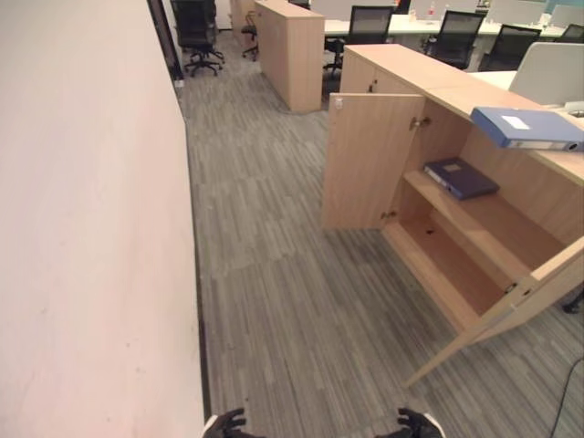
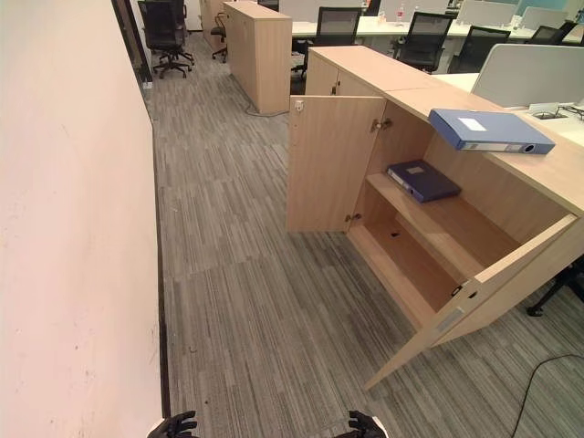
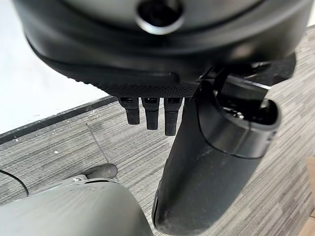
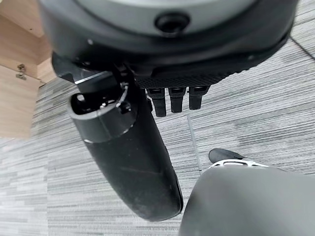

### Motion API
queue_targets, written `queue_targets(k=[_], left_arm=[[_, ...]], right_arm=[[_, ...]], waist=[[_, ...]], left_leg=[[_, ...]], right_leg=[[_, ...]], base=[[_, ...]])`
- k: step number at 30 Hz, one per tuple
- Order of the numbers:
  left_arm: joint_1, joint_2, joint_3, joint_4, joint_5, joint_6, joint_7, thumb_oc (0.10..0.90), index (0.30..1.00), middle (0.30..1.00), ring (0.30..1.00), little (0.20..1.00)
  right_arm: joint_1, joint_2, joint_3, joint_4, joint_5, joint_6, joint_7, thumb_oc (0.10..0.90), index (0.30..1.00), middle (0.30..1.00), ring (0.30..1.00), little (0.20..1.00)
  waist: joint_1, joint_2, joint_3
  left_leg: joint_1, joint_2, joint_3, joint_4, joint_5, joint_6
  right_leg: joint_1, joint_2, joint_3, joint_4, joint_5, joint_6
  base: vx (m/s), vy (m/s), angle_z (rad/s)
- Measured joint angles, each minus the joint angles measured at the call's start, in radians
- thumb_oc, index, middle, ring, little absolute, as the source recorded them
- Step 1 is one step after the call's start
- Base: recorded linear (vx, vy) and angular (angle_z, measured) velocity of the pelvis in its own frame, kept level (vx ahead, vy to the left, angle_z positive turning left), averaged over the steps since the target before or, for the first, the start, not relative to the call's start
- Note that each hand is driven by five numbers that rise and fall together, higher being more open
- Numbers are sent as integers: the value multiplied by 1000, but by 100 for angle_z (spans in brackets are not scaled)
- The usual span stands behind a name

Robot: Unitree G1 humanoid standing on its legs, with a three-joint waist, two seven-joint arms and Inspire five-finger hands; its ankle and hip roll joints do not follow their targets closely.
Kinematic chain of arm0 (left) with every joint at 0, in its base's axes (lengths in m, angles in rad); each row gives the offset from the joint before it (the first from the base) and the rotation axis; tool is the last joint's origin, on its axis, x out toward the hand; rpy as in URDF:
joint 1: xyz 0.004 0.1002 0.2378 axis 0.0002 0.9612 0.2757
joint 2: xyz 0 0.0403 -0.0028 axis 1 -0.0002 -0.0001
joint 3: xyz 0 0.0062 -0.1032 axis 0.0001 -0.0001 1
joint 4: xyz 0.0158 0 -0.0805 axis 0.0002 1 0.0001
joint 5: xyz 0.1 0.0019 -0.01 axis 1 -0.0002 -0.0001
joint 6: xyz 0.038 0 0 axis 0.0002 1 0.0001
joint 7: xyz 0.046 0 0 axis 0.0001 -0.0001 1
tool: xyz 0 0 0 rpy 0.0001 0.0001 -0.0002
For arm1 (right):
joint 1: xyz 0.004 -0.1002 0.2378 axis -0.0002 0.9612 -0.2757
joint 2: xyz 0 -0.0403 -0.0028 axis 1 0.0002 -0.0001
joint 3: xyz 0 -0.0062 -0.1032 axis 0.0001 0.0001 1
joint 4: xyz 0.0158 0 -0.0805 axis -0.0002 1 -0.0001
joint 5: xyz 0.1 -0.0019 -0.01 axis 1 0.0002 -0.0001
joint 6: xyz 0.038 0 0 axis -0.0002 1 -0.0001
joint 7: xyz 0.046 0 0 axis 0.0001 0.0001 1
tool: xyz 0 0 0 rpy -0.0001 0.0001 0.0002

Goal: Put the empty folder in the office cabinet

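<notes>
The fetching step looks not yet begun; the left hand point(image 1: 225, 423) at six o'clock and the right hand point(image 1: 418, 424) at five hang low over the carpet, fingers relaxed and straight in each wrist view, holding nothing; the blue folder point(image 1: 527, 128), presumably the empty one, lies flat on the cabinet top point(image 1: 429, 75) at two o'clock, well apart from both hands; the next move calls for walking toward two o'clock and raising an arm to that top; the office cabinet point(image 1: 474, 228) stands with both doors swung wide, a dark folder point(image 1: 461, 177) lying on its upper shelf point(image 1: 493, 224), the lower shelf point(image 1: 447, 269) apparently bare.
</notes>
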Motion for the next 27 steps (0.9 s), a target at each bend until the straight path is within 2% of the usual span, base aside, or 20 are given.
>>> queue_targets(k=[9, 22, 24, 27], left_arm=[[-3, -6, 10, 27, 0, -1, -1, 800, 900, 900, 900, 900], [-6, -10, 13, 46, -2, -1, -8, 800, 900, 900, 900, 900], [-18, -7, 13, 49, -4, -1, -17, 800, 900, 900, 900, 900], [-45, -1, 14, 57, -25, -1, -20, 800, 900, 900, 900, 900]], right_arm=[[-14, 5, -1, 77, 0, -5, 8, 800, 900, 900, 900, 900], [-25, 5, -13, 91, 1, 0, 18, 800, 900, 900, 900, 900], [-30, 6, -13, 104, 7, 0, 19, 800, 900, 900, 900, 900], [-57, 11, -17, 120, 12, 2, 22, 800, 900, 900, 900, 900]], waist=[[-1, 5, -2], [-1, 8, -7], [2, 6, -3], [4, -4, 8]], left_leg=[[-1, 0, -7, 0, 0, 0], [-6, 3, -25, 5, 3, -4], [-43, 11, -27, 47, -9, -22], [-120, 23, -35, 128, -14, -53]], right_leg=[[3, 0, -3, 0, 0, -1], [3, 7, -12, 9, -7, -8], [-26, 10, -12, 39, -25, -9], [-68, 23, -26, 72, -33, -32]], base=[[4, -8, 1], [6, -63, 4], [-69, -98, 6], [-32, -140, 24]])
